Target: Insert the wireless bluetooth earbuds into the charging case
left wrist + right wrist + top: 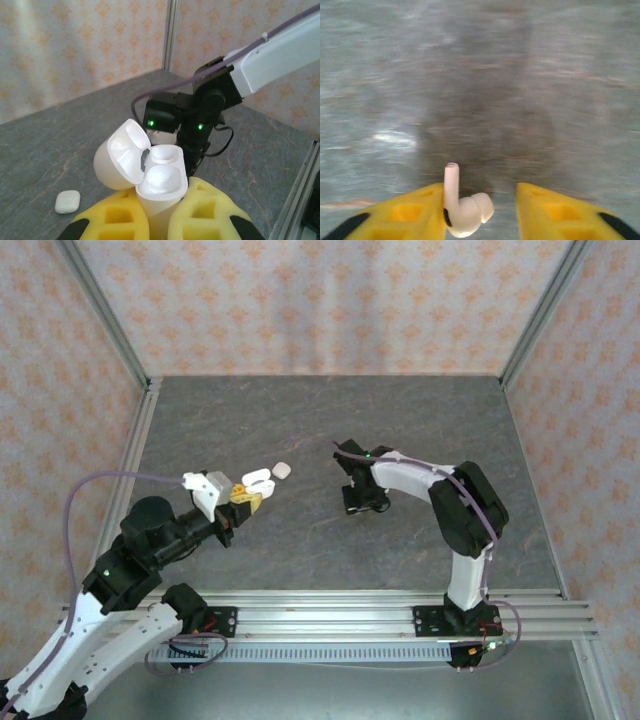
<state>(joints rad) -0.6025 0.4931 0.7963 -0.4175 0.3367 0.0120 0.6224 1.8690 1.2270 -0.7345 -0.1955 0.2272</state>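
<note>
My left gripper [250, 498] is shut on a white charging case [160, 180], held upright above the table with its lid [121, 155] swung open to the left. Its two sockets are empty. My right gripper [480, 210] stands open just over the table at centre right [362, 502]. One white earbud [462, 212] rests against its left finger [415, 215], stem pointing away, with a clear gap to the right finger [555, 210]. The other earbuds are out of view.
A second white case [282, 469], shut, lies on the grey table [300, 420] just beyond the left gripper and shows in the left wrist view [67, 201]. The right arm [215, 95] stands across from the held case. Patterned walls and metal posts enclose the table.
</note>
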